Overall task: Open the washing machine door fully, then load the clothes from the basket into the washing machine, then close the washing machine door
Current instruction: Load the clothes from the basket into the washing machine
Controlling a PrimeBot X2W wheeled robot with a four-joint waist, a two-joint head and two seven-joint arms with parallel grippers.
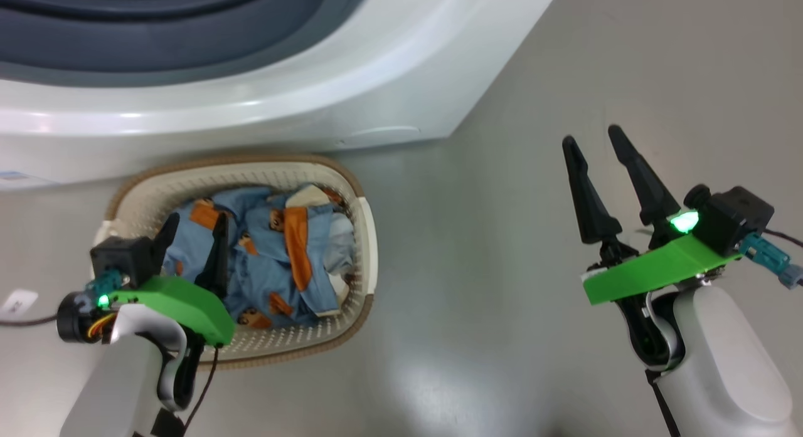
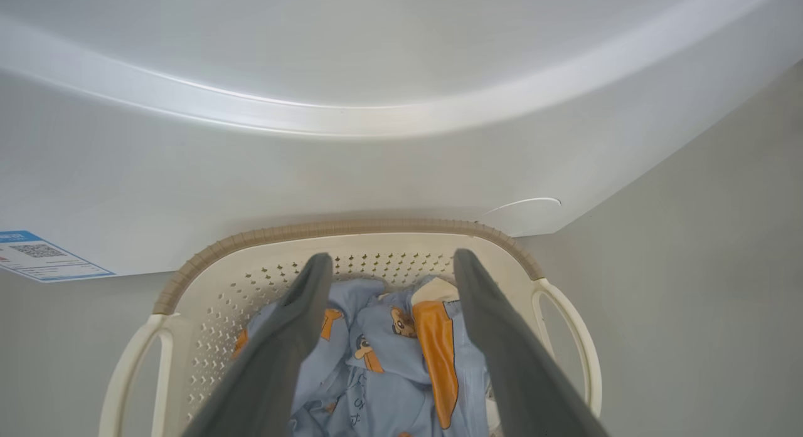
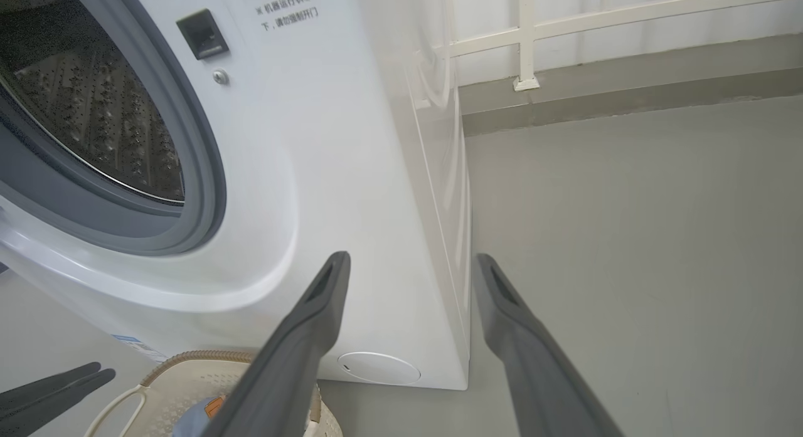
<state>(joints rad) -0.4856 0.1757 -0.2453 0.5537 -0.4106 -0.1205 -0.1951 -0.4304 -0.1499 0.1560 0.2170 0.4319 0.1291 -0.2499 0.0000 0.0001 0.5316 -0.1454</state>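
The clothes (image 1: 282,255) lie bunched inside the basket (image 1: 370,236), blue folds with orange patches heaped toward its middle. The washing machine (image 1: 251,111) stands just behind the basket, and above the basket its drum (image 3: 94,111) is uncovered, so the door step looks done and loading is the step in hand.

The left hand (image 1: 196,221) hangs over the basket's left half, fingers (image 2: 295,324) spread wide and holding nothing; I cannot tell whether the tips touch cloth yet. The right hand (image 1: 591,136) waits well to the right of the basket, above bare floor (image 1: 470,268), also spread and empty.

To do this well, the left hand should probably go straight down toward the basket's middle, where the heap is thickest, keeping both fingers off the perforated wall. It should close on a deep fold, not a loose edge, then lift until the trailing cloth clears the basket's rim, so the light basket is not dragged along.
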